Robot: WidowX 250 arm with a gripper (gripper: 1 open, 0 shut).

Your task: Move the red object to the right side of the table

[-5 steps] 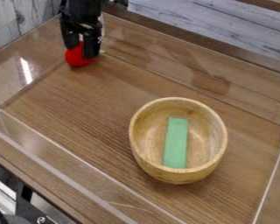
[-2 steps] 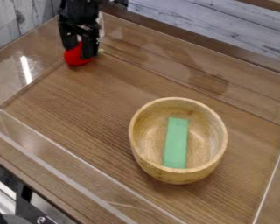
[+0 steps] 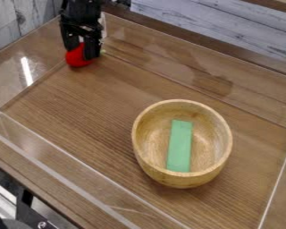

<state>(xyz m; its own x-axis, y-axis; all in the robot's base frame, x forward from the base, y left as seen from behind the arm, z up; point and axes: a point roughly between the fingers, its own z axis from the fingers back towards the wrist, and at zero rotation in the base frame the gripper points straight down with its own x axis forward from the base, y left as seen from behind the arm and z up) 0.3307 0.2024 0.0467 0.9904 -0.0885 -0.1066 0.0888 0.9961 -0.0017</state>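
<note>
The red object [image 3: 78, 60] rests on the brown wood-grain table [image 3: 97, 107] near its far left corner. Only its lower red part shows; the rest is hidden behind the fingers. My black gripper [image 3: 82, 43] points straight down right over it, open, with one finger on each side of the toy. Whether the fingers touch the toy cannot be made out.
A round light wooden bowl [image 3: 149, 145] sits at the right front of the table with a flat green block [image 3: 180, 145] lying inside. Clear acrylic walls [image 3: 74, 152] edge the tabletop on all sides.
</note>
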